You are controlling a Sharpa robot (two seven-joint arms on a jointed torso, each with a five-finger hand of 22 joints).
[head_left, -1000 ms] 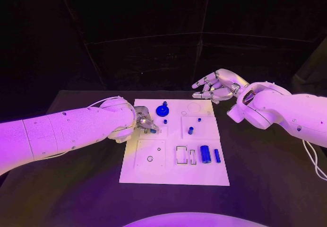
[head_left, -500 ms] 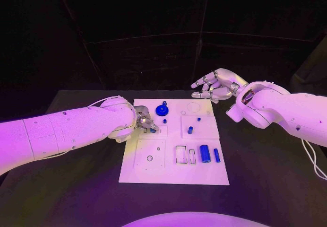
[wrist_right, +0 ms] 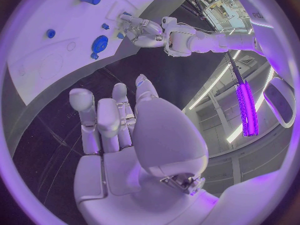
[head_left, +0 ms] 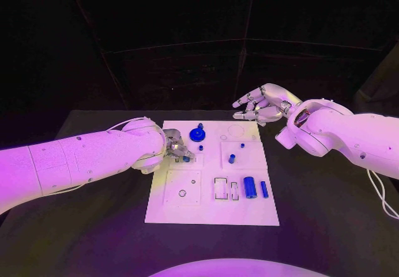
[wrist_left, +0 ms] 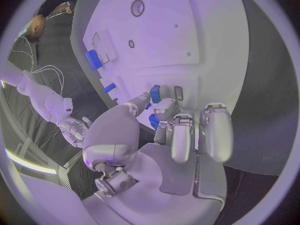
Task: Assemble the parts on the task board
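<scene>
The white task board [head_left: 208,205] lies in the middle of the black table. My left hand [head_left: 176,147] is at the board's left edge and pinches a small blue part [wrist_left: 155,92] between thumb and a finger, above the board's surface beside a small slot [wrist_left: 179,92]. My right hand [head_left: 262,104] hovers above the board's far right corner, fingers apart and holding nothing. On the board stand a blue round knob [head_left: 198,135] and four small blue pegs [head_left: 232,158]. A blue cylinder [head_left: 249,187] and a thinner blue bar [head_left: 264,189] lie nearer me.
Several recesses and holes mark the board, among them a round hole [head_left: 182,194] and rectangular slots [head_left: 221,188]. Black table [head_left: 324,208] surrounds the board on both sides. In the right wrist view, the knob [wrist_right: 99,43] and my left hand [wrist_right: 144,30] appear across the board.
Hardly anything differs. My left hand stays at the board's left edge with the part, and my right hand has drifted very slightly.
</scene>
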